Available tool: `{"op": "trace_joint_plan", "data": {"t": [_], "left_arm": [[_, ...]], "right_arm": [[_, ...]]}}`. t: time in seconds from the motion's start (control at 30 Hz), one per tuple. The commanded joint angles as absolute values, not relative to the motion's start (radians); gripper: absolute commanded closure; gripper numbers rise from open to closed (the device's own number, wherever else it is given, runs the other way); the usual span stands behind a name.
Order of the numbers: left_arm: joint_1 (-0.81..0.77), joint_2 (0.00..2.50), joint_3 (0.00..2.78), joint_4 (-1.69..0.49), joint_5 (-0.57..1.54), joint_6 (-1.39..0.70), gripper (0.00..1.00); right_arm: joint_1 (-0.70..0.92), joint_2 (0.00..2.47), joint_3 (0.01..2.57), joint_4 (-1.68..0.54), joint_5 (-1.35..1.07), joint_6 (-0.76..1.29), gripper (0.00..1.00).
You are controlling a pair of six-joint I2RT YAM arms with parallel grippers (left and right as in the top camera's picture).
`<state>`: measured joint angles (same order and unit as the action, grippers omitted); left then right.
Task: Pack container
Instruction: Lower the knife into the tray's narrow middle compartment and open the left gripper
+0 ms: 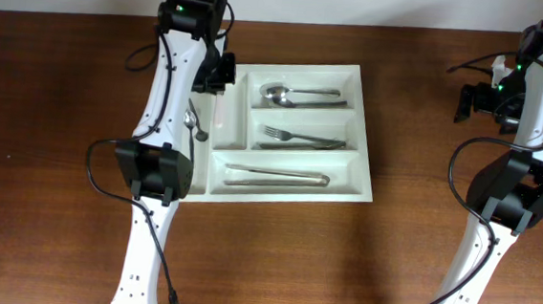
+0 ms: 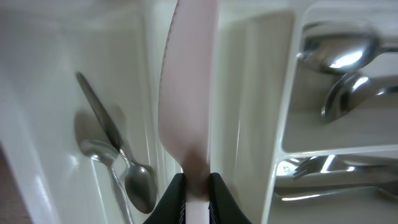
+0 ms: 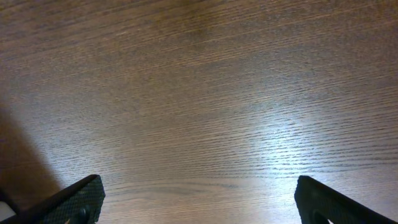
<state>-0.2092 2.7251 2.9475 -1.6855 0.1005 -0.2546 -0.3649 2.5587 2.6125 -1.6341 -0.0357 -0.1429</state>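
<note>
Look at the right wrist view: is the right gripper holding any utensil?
No, the right gripper stands wide open and empty, and only the wooden table shows beneath it.

Our left arm reaches forward, its left gripper (image 2: 196, 186) pointing down and pinched tight on a pale knife (image 2: 186, 93). Our right arm stands folded at the far right, its right gripper (image 3: 199, 202) spread wide.

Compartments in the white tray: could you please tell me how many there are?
5. At the container's left, two narrow upright ones: outer, partly behind the left arm, and inner. Right of them, three long horizontal ones: far, middle, near.
</note>
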Motion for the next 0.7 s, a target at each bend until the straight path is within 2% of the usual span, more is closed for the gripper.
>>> {"op": "trace_joint_plan", "data": {"t": [0.0,0.33,0.67], "left_arm": [[-0.232,2.736,2.91,-1.686,0.115,-0.276,0.98],[-0.295,2.743,2.88,-1.681,0.104,-0.276,0.98],[-0.289,2.749,2.88,-1.677,0.104,-0.276,0.98]], "right_arm": [[-0.367,2.54,2.629,-1.634,-0.038,-0.153,0.01],[-0.367,2.54,2.629,-1.634,-0.038,-0.153,0.01],[-0.367,2.54,2.629,-1.634,-0.038,-0.153,0.01]]}}
